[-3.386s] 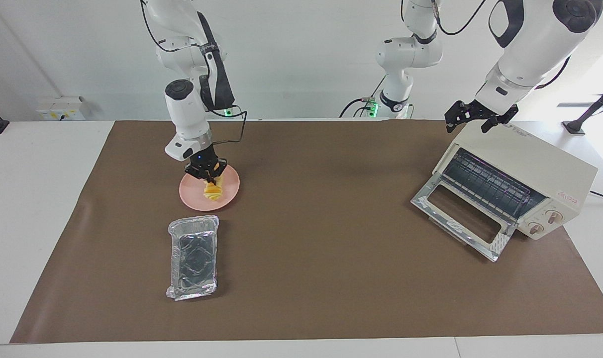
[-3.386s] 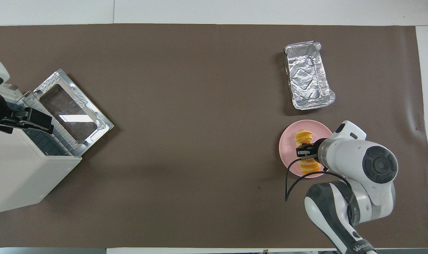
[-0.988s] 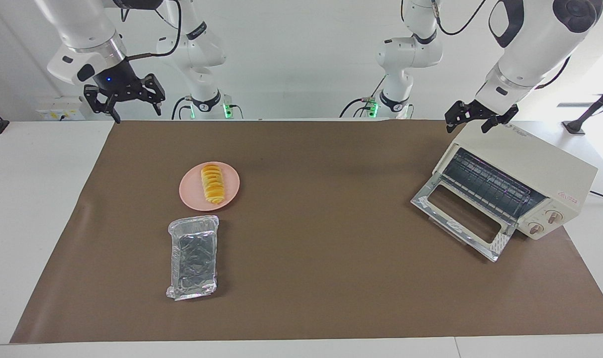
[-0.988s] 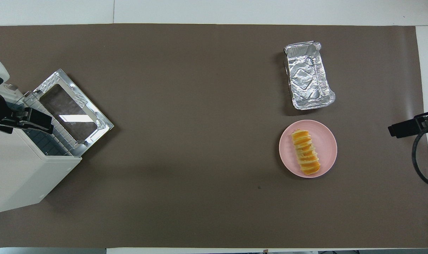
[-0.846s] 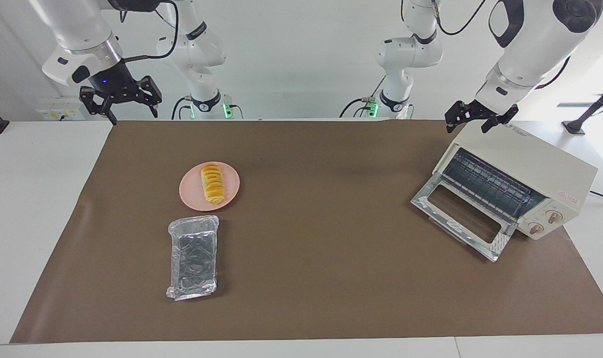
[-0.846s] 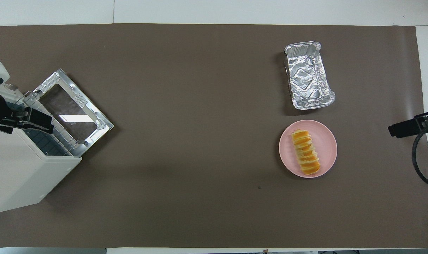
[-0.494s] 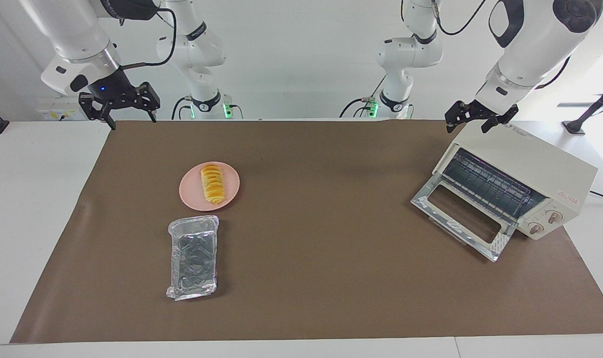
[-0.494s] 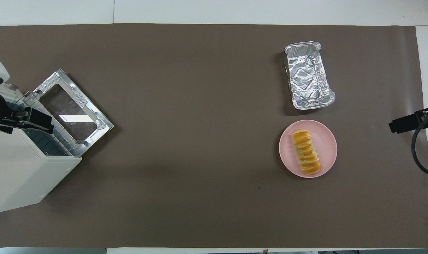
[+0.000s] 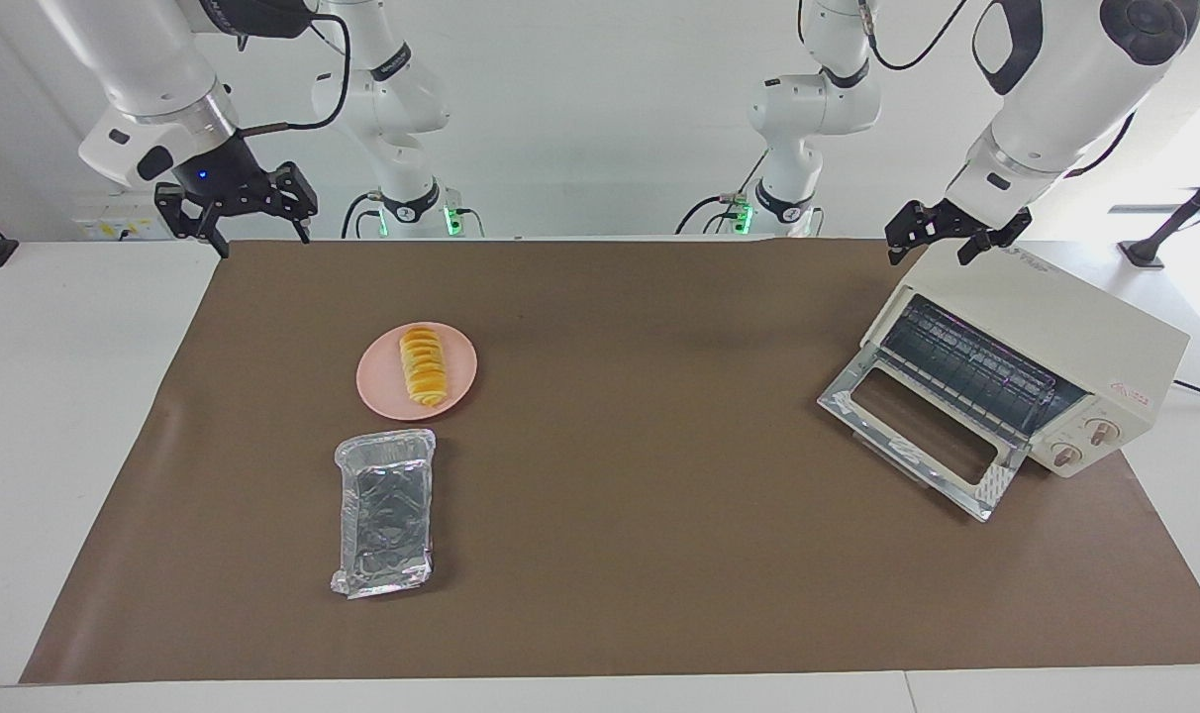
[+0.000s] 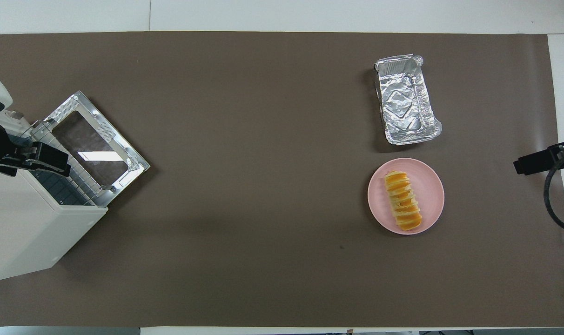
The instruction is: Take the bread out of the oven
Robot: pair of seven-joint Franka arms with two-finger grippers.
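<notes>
Both grippers, right (image 9: 236, 213) and left (image 9: 942, 233), hung spread and empty; bread (image 9: 423, 367) sat plated; the oven (image 9: 1036, 366) door, left down, might get bumped.

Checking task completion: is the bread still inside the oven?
No, the bread lies on the pink plate, while the oven stands open with only its wire rack showing.

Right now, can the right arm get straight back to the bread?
Probably yes. The bread lies uncovered on the plate, with only the foil tray beside it, farther from the robots. The right gripper hangs open over the mat's edge, nothing between.
</notes>
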